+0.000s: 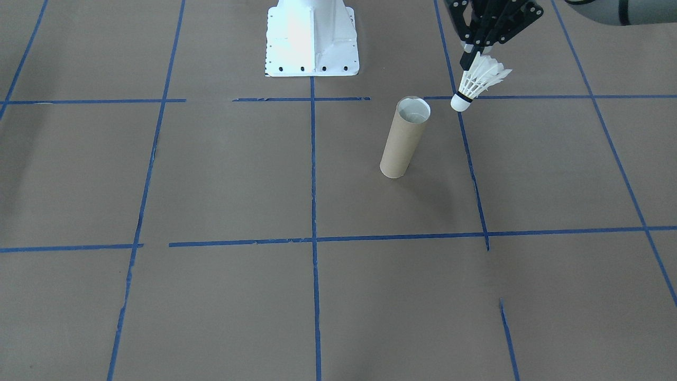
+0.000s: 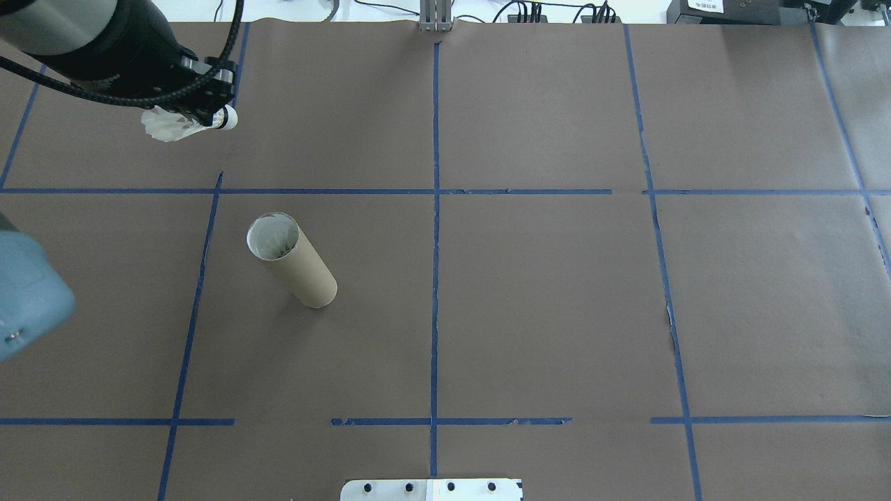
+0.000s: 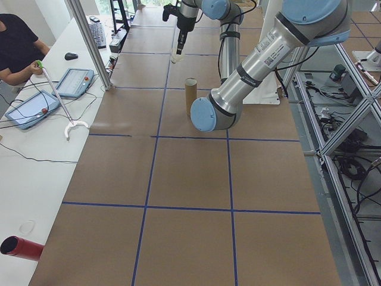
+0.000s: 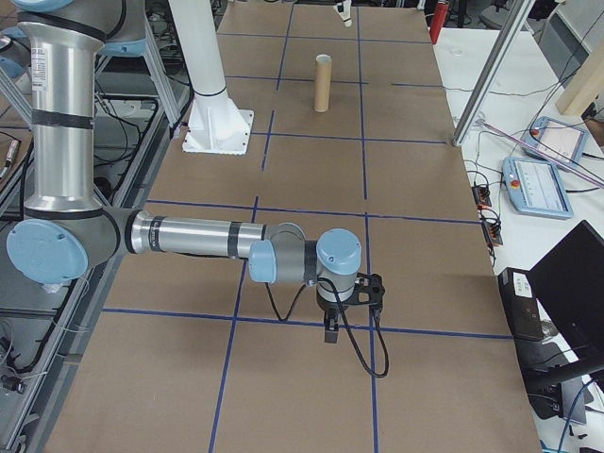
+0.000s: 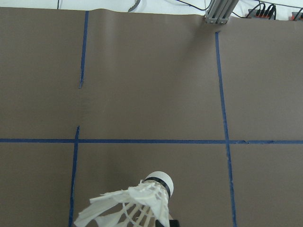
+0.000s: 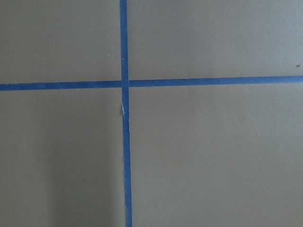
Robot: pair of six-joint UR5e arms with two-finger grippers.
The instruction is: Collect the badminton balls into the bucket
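white shuttlecock, tan tube, seemingly pale inside, blue-gridded brown table

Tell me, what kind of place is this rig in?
Likely a robotics lab test cell: a paper-covered table gridded with blue tape, teach pendants on a side bench, and a person seated beside it.

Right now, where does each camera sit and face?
Front: across table, facing robot; left gripper holds shuttlecock.
Overhead: behind robot, looking down; left arm.
Left side: table's end; left arm near.
Right side: opposite end; right arm near.
Left wrist: down past shuttlecock.
Right wrist: only paper and tape.
Shared: exterior views all show tube.
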